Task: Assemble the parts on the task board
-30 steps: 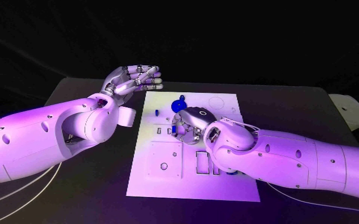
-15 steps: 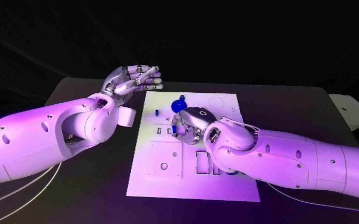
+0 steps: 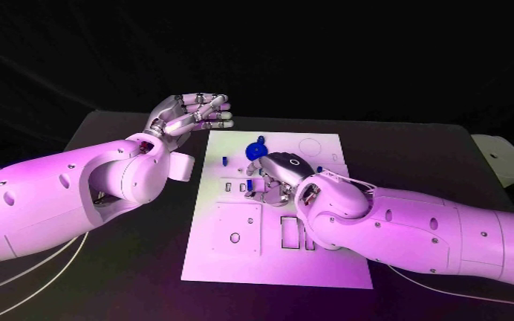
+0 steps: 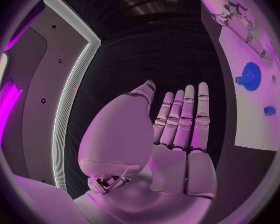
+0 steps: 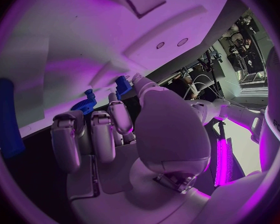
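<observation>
The task board (image 3: 241, 250) is a white plate marked with thin outlined rectangles and circles. It lies on a black table (image 3: 428, 150). A blue gear-shaped part (image 3: 256, 150) and a smaller blue part (image 3: 224, 160) sit on the board. Both arms are white; the left robot hand (image 3: 193, 117) and right robot hand (image 3: 276, 176) are white and silver. A long blue part (image 5: 7, 119) shows in the right wrist view.

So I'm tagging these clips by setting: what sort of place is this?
Likely a robotics lab or test bench: a white task board with cut-out slots on a black table, small blue parts such as a gear, dark backdrop.
</observation>
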Robot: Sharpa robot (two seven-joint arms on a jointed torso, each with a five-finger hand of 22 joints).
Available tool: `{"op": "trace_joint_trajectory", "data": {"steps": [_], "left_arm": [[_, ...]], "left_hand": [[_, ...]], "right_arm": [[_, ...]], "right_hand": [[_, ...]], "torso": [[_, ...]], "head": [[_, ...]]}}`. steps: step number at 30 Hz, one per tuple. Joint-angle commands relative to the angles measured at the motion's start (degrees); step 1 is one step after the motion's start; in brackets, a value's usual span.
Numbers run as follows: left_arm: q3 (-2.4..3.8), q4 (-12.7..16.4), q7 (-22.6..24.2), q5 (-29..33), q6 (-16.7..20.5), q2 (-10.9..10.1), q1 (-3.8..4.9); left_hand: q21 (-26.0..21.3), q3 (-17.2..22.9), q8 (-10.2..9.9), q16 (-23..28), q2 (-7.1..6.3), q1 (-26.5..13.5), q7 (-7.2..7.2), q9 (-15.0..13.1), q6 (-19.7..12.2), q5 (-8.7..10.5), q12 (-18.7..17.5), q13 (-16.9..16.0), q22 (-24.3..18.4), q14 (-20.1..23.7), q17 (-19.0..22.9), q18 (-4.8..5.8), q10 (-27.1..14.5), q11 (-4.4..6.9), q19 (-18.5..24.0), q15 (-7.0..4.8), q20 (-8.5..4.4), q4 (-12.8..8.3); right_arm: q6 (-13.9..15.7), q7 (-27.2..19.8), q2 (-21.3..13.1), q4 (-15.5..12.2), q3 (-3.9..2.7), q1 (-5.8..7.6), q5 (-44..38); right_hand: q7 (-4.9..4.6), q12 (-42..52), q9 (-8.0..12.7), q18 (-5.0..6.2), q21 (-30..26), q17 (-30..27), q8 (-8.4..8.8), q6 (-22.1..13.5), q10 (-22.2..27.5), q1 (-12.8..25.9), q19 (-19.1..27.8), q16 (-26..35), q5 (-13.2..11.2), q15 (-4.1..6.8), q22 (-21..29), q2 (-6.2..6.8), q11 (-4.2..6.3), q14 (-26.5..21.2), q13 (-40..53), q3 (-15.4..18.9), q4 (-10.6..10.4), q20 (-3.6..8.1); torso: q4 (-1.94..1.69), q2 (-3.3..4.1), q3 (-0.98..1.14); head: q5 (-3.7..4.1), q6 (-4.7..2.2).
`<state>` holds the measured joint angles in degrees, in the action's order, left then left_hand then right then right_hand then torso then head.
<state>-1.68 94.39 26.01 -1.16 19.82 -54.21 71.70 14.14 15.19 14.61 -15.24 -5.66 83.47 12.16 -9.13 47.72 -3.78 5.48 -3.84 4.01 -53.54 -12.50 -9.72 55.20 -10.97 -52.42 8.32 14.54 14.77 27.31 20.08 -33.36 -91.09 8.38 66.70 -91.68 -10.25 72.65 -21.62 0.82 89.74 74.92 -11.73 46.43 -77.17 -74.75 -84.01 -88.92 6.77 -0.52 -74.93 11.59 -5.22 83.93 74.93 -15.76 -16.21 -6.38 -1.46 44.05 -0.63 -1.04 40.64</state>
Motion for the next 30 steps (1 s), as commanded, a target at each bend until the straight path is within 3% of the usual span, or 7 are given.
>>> {"op": "trace_joint_trajectory", "data": {"steps": [1, 9, 17, 22, 23, 27, 30], "left_arm": [[0.04, -0.13, -0.07, -0.63, -0.92, 0.07, 0.04], [0.04, -1.45, -6.36, -9.54, -3.45, 0.06, 0.05], [0.04, -2.98, -19.72, -22.45, -9.63, 0.3, 0.1], [0.05, -4.81, -29.29, -32.24, -14.12, 1.95, 1.12], [0.04, -5.27, -31.44, -34.02, -15.25, 2.45, 1.38], [0.02, -6.44, -38.57, -41.07, -18.96, 4.24, 2.1], [-0.01, -7.15, -42.67, -45.6, -21.9, 5.54, 2.55]], "left_hand": [[-0.22, 0.42, -0.28, 0.37, -0.27, 0.23, 1.31, 0.05, 0.31, 0.22, -0.24, 0.02, -0.09, -0.31, -0.1, -0.86, 0.56, 0.12, -0.46, 0.22, 0.14, 0.01], [2.54, 2.31, 0.54, -2.35, -1.42, 0.52, -0.24, -0.24, 2.94, 0.14, 0.61, -0.31, 0.83, -7.8, -2.58, -0.98, 5.83, 2.06, -6.73, -2.28, -2.48, -0.72], [10.67, 2.67, 2.05, -12.8, -2.18, -8.02, -2.77, -1.77, 6.98, 0.11, 3.67, -2.18, 4.24, -24.39, -11.36, -0.78, 16.79, 5.73, -19.64, -7.28, -7.98, 1.72], [17.35, 3.78, 3.19, -27.09, -3.28, -8.48, -3.64, -4.4, 5.87, 0.14, 9.91, -8.52, 8.17, -26.09, -26.27, -0.63, 18.92, 7.18, -21.87, -8.8, -9.82, 1.23], [21.27, 4.07, 4.15, -38.99, -3.69, -8.59, -3.72, -5.61, 5.11, 0.09, 13.75, -12.14, 10.7, -26.81, -37.9, -0.26, 16.6, 7.25, -21.83, -9.24, -10.04, 1.45], [32.29, 3.76, 10.26, -55.34, -1.86, -13.03, -4.7, -10.26, 3.53, 0.11, 27.25, -22.89, 18.92, -28.49, -53.82, -0.3, 11.89, 7.97, -18.37, -9.47, -10.31, 1.61], [39.08, 3.03, 12.82, -59.43, -1.35, -15.05, -4.8, -12.09, 2.05, 0.15, 31.84, -26.45, 26.22, -29.7, -58.2, 0.16, 9.64, 8.12, -18.11, -9.46, -10.48, 1.9]], "right_arm": [[5.19, -1.28, -1.21, -1.41, -0.08, -0.06, -0.71], [12.4, -11.39, -7.22, -5.16, -0.98, 1.51, 8.66], [9.98, -18.38, -14.36, -7.13, -1.24, 5.64, 25.9], [8.98, -19.87, -18.58, -7.8, -1.27, 7.04, 32.87], [8.7, -20.13, -19.17, -7.83, -1.27, 7.16, 33.99], [8.27, -20.52, -20.59, -7.83, -1.26, 7.4, 36.24], [8.21, -20.3, -21.2, -7.75, -1.23, 7.48, 37.0]], "right_hand": [[0.01, -0.11, 0.13, -0.82, 0.26, 11.48, 0.26, -0.48, 0.42, -0.8, -5.99, 0.24, 0.13, -0.5, -15.07, 0.11, -0.1, 5.21, 1.01, 0.84, -0.33, -0.6], [0.13, 0.19, 0.42, -0.82, 0.26, 11.05, -0.25, 0.31, 0.39, -3.45, -5.99, 0.42, 2.49, -0.44, -15.07, -1.47, 0.02, 5.1, 0.86, 0.87, -0.17, -0.61], [0.59, 0.3, 0.24, -0.82, 0.26, 10.7, -1.55, 2.18, 0.43, -3.91, -5.99, 0.59, 3.88, -0.07, -15.07, -1.96, 0.43, 5.01, 0.74, -0.55, -0.13, -0.3], [0.9, 0.4, 0.13, -0.82, 0.26, 10.52, -2.54, 2.89, 0.35, -3.08, -5.99, 0.68, 6.39, 0.23, -15.07, -1.66, 0.74, 4.97, 0.61, -0.89, -0.17, 0.02], [0.9, 0.39, 0.13, -0.82, 0.26, 10.44, -2.58, 2.89, 0.36, -2.98, -5.99, 0.72, 6.53, 0.24, -15.07, -1.64, 0.75, 4.95, 0.59, -0.89, -0.19, 0.04], [0.92, 0.42, 0.13, -0.82, 0.26, 10.46, -2.66, 2.91, 0.34, -2.81, -5.99, 0.71, 6.77, 0.25, -15.07, -1.58, 0.76, 4.96, 0.59, -0.86, -0.22, 0.06], [1.0, 0.4, 0.11, -0.82, 0.26, 10.37, -2.91, 2.93, 0.37, -2.74, -5.99, 0.76, 8.08, 0.33, -15.07, -1.44, 0.84, 4.94, 0.51, -1.01, -0.09, 0.13]], "torso": [[-0.01, -0.07, 0.04], [0.31, -0.5, 0.17], [0.63, -1.62, 0.54], [0.7, -2.58, 0.79], [0.69, -2.71, 0.83], [0.82, -3.22, 1.11], [0.92, -3.5, 1.26]], "head": [[-0.02, 0.02], [-0.38, -0.34], [-0.98, -0.08], [-1.38, 0.21], [-1.45, 0.31], [-1.64, 0.81], [-1.81, 0.91]]}}
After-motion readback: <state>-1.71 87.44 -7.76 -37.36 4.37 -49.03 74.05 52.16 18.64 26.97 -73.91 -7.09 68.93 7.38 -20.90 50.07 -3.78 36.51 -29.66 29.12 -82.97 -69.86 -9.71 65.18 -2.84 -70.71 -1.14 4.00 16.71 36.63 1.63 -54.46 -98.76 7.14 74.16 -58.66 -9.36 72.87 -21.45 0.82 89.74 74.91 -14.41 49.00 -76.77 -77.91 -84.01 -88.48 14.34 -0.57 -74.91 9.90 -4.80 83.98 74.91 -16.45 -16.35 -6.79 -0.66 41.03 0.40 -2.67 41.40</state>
